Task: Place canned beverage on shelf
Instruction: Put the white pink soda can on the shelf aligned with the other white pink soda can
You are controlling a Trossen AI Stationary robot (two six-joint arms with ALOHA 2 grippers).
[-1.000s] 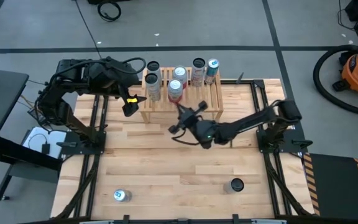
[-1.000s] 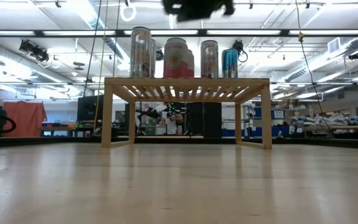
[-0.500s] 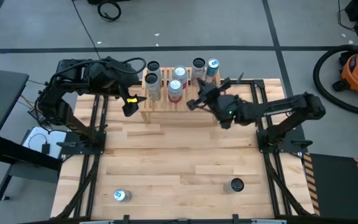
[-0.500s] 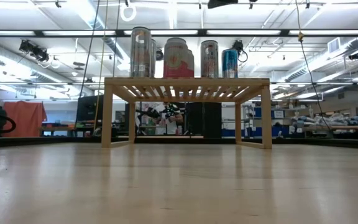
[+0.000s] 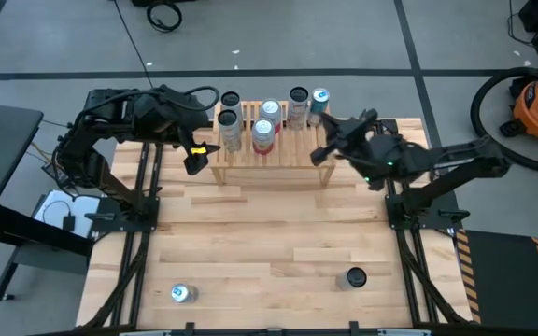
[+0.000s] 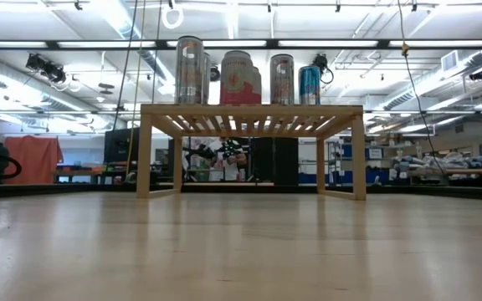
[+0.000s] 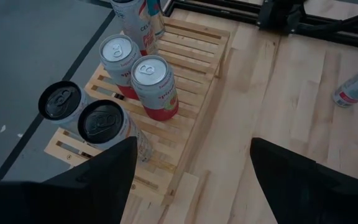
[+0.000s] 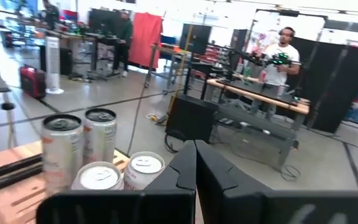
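Observation:
The light wooden shelf (image 5: 274, 154) stands at the table's far middle, and several cans (image 5: 262, 131) stand upright on its slatted top (image 7: 191, 59). My right gripper (image 5: 321, 152) hovers shut and empty above the shelf's right end, pointing level toward the cans (image 8: 145, 169). My left gripper (image 5: 197, 159) waits open above the shelf's left end, looking down on the cans (image 7: 155, 87). In the low view the shelf (image 6: 252, 113) shows with its cans (image 6: 237, 77), but neither gripper does.
Two more cans are on the table near its front edge, one at the left (image 5: 183, 293) and one at the right (image 5: 354, 277). Bare wood lies between them and the shelf. People stand in the room beyond the table (image 8: 283, 53).
My right gripper has risen and drawn back toward the table's right edge, from in front of the shelf's middle to above its right end. It has stayed shut and has left the top of the low view. The cans have not moved.

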